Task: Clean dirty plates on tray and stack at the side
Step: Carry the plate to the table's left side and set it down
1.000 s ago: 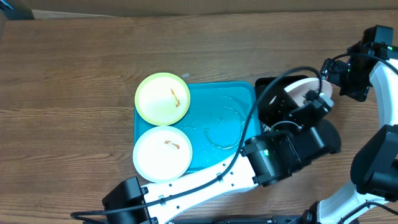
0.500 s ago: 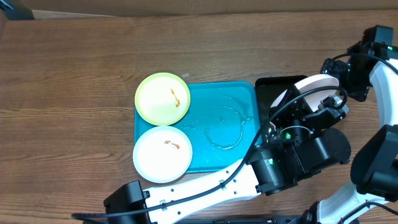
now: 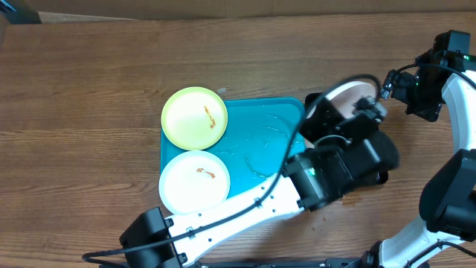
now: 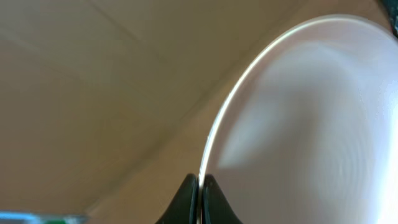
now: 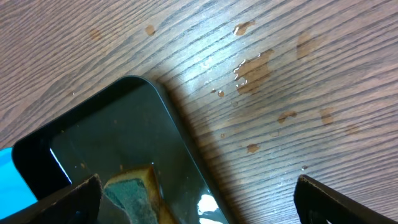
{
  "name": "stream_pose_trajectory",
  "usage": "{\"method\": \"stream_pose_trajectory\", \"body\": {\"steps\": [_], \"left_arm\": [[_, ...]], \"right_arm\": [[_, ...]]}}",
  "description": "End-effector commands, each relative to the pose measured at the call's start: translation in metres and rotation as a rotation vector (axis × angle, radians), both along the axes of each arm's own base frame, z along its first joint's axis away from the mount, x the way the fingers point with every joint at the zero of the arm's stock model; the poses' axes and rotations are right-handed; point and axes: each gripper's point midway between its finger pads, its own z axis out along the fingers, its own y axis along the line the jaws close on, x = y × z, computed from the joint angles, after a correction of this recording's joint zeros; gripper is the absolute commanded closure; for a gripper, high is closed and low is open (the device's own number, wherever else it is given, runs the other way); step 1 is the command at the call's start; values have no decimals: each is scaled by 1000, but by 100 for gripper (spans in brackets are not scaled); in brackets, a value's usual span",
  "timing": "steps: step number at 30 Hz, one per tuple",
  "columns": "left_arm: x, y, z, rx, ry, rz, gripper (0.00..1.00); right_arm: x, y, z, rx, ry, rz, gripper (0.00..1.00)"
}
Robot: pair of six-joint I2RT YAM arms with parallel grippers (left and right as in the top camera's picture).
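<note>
The turquoise tray (image 3: 271,119) lies mid-table. A pale yellow-green plate (image 3: 194,117) with an orange-brown smear overlaps its upper left corner. A white plate (image 3: 195,184) with a smear sits on its lower left. My left gripper (image 4: 200,186) is shut on the rim of another white plate (image 4: 305,124), held tilted above the black tray; overhead that plate (image 3: 346,95) shows partly behind the left arm. My right gripper (image 5: 196,202) is open above the black tray's corner, with the sponge (image 5: 130,193) below its fingers, not gripped.
The black tray (image 5: 118,130) lies right of the turquoise tray, holding the sponge and some water. Brown drops and wet spots (image 5: 252,68) mark the wood beside it. The right arm (image 3: 446,74) stands at the right edge.
My left arm has swung the held white plate from the right back left over the black tray. The right arm has stayed put.
</note>
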Motion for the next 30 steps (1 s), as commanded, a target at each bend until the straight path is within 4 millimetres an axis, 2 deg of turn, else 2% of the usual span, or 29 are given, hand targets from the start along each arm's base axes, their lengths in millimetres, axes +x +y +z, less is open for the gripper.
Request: {"method": "stream_pose_trajectory", "body": {"steps": [1,3,6,12,13,15,17,20,25,26,30], "left_arm": [[9,-3,-27,-265,208,5,96],[19,10,-44,-334,316,45,96],[38,34,-59,-422,421,117,96],[81,101,-81,-622,618,274,96],[93,127,-86,-693,665,334,96],[106,159,-89,-765,704,399,96],[118,198,-92,-824,716,477,96],[131,269,-97,-892,696,638,96],[128,382,-104,-951,632,893,96],[123,409,-106,-960,611,956,96],[102,489,-111,-997,538,1142,96]], "right_arm": [[4,-1,5,-6,-19,-5,0],[4,-1,5,-6,-19,-6,0],[4,-2,5,-7,-19,-5,0],[4,-1,5,-6,-19,-5,0],[4,-1,5,-6,-19,-6,0],[4,-2,5,-7,-19,-5,0],[4,-1,5,-6,-19,-6,0],[4,-1,5,-6,-19,-6,0],[4,-2,5,-7,-19,-5,0],[4,-1,5,-6,-19,-5,0],[4,-1,5,-6,-19,-5,0]]}}
